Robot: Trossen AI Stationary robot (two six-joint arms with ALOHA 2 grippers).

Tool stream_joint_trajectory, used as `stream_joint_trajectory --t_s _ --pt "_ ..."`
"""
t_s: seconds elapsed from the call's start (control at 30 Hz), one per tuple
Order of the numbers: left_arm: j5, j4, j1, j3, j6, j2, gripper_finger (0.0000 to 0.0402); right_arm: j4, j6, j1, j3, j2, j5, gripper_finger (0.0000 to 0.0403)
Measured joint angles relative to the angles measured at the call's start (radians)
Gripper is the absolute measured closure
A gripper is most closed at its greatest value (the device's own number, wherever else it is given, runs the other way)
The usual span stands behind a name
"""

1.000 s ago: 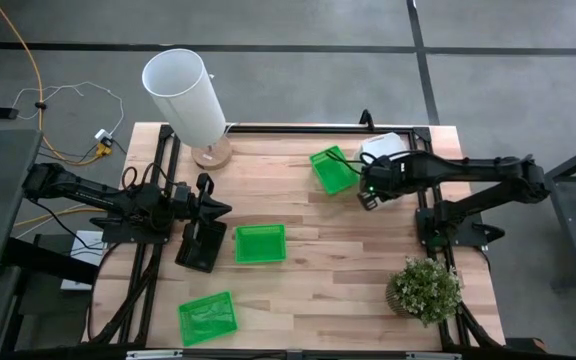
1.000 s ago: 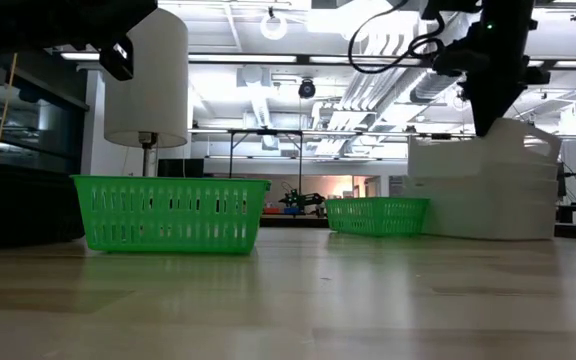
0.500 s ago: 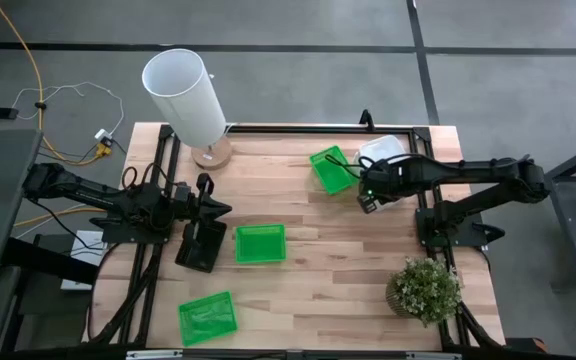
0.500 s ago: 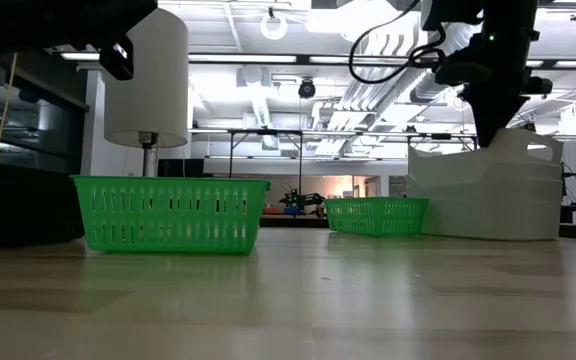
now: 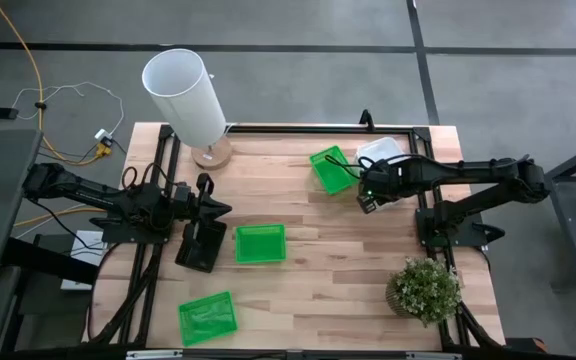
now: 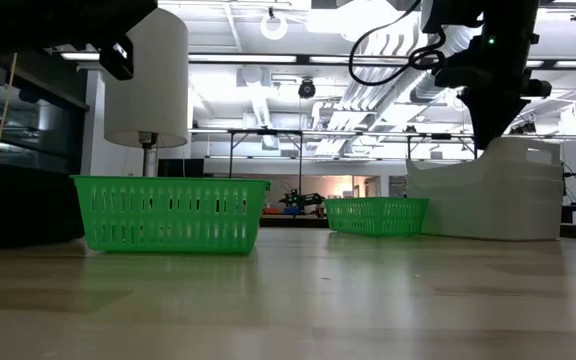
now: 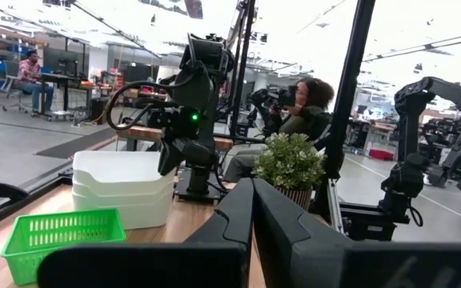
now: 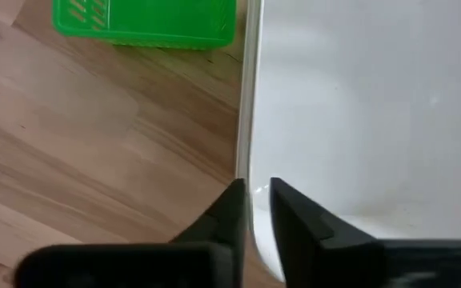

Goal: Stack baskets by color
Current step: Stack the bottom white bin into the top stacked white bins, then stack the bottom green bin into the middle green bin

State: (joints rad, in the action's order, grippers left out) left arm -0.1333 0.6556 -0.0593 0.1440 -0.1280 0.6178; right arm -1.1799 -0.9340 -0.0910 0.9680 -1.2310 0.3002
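Where the table's far right corner meets the frame, the white baskets (image 5: 386, 150) sit nested in one stack — smooth, solid-walled, three rims showing from the left wrist view. The right gripper (image 8: 252, 200) straddles the top basket's rim with a narrow gap, one finger either side; whether it pinches, I cannot tell. Three bright green slotted baskets (image 5: 260, 243) lie apart across the wood. The left gripper (image 5: 218, 208), clenched shut, hangs over the black basket at the left.
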Motion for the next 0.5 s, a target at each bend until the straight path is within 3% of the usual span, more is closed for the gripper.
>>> stream_joint_trajectory --t_s 0.3,0.5 --pt "0.0 0.0 0.0 0.0 0.0 0.0 0.0401 0.003 0.079 0.006 -0.001 0.011 0.095 0.0211" --pt "0.0 -0.014 0.0 0.0 -0.001 0.0 0.0402 0.01 0.123 0.092 -0.001 0.08 0.182 0.0162"
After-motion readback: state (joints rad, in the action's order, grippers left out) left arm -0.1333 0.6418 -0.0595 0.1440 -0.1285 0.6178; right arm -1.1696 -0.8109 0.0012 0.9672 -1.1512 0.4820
